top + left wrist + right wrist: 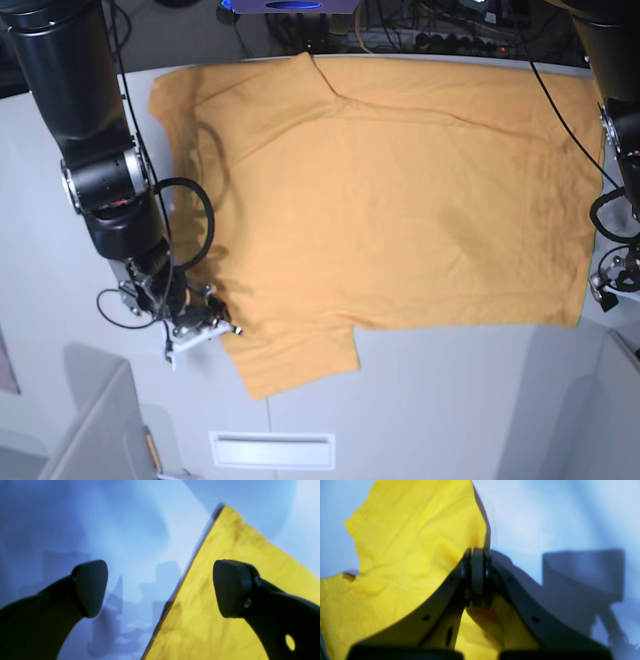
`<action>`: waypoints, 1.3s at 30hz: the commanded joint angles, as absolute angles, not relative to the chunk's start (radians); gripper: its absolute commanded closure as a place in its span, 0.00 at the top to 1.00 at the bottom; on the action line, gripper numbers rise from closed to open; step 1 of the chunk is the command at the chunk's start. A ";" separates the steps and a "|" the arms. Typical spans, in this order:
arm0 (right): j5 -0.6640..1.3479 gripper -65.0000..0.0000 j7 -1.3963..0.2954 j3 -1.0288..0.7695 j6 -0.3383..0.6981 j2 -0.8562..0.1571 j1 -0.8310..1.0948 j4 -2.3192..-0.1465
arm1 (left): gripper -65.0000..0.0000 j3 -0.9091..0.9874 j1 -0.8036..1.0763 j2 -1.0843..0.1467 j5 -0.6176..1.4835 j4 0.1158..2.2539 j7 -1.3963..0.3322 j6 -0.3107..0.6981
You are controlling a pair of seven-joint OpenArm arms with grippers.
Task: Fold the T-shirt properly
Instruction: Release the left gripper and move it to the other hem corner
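The T-shirt, light orange and plain side up, lies spread flat across the white table, with one sleeve pointing to the front edge. My right gripper is shut, pinching the T-shirt at that sleeve's left edge; cloth bunches between its fingers. In the base view it sits low at the shirt's left. My left gripper stands open over the T-shirt's straight edge, with nothing held between its fingertips. Its arm stands at the shirt's right side.
Cables run along the table's back edge. A white slotted panel lies at the front, and a grey box corner sits at the lower left. Bare tabletop lies in front of the shirt.
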State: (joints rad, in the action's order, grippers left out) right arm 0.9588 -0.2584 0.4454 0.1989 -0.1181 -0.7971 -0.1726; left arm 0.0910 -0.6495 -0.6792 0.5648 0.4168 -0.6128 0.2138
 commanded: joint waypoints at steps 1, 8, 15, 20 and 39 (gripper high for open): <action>0.949 0.00 -0.269 0.447 0.189 -0.124 -0.822 -0.179 | 0.99 0.045 -0.697 -0.707 0.568 0.404 -0.576 0.217; 0.949 0.00 -0.271 0.447 0.189 -0.125 -0.820 -0.179 | 0.99 -0.064 -0.702 -0.633 0.570 0.360 -0.552 0.216; 0.949 0.00 -0.271 0.447 0.189 -0.127 -0.820 -0.179 | 0.97 -0.061 -0.648 -0.601 0.570 0.367 -0.550 0.217; 0.949 0.00 -0.271 0.447 0.189 -0.127 -0.820 -0.179 | 0.56 -0.062 -0.647 -0.599 0.570 0.367 -0.552 0.220; 0.949 0.00 -0.271 0.447 0.189 -0.127 -0.816 -0.176 | 0.00 0.157 -0.438 -0.604 0.570 0.697 -0.809 0.216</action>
State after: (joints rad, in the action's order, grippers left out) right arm 0.9600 -0.2607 0.4454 0.1993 -0.1200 -0.7959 -0.1726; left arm 0.1516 -0.4271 -0.5793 0.5816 0.6868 -0.7982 0.2211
